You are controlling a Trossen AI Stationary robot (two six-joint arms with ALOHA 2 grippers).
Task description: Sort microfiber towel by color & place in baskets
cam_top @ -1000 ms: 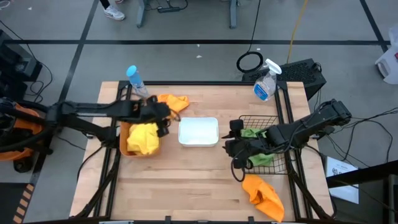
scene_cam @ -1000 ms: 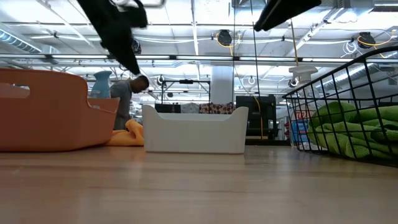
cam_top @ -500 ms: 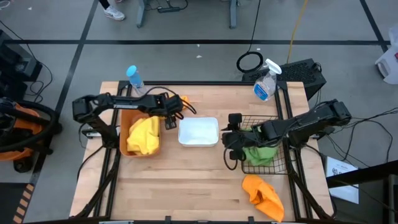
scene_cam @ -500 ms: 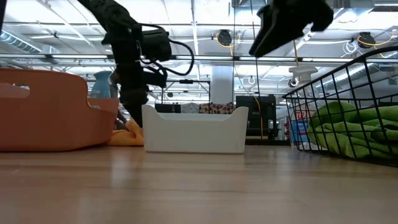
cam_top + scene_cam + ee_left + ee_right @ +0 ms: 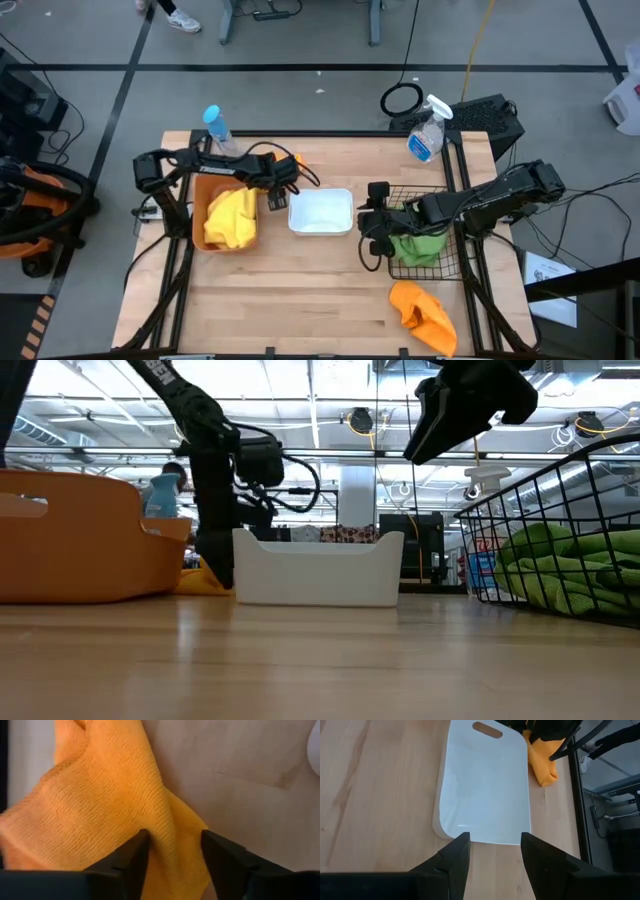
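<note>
Yellow fuzzy towels (image 5: pixel 229 217) already in orange-brown plastic tub (image 5: pixel 200 213), green in black mesh basket (image 5: pixel 432 262); orange cloth (image 5: pixel 100 805) between left gripper's (image 5: pixel 172 850) parted fingers, another orange cloth (image 5: pixel 420 314) on desk, white tub (image 5: pixel 320 211) unfilled, right gripper (image 5: pixel 492 851) open.

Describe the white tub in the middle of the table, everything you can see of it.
The white tub is a small rectangular container with rounded corners, smooth like plastic, standing upright on the wooden table. It holds nothing. The right wrist view shows an oval handle slot in one end wall. It sits between the orange tub and the black wire basket. An orange towel lies on the table just behind it, where the left gripper is open around a fold.
</note>
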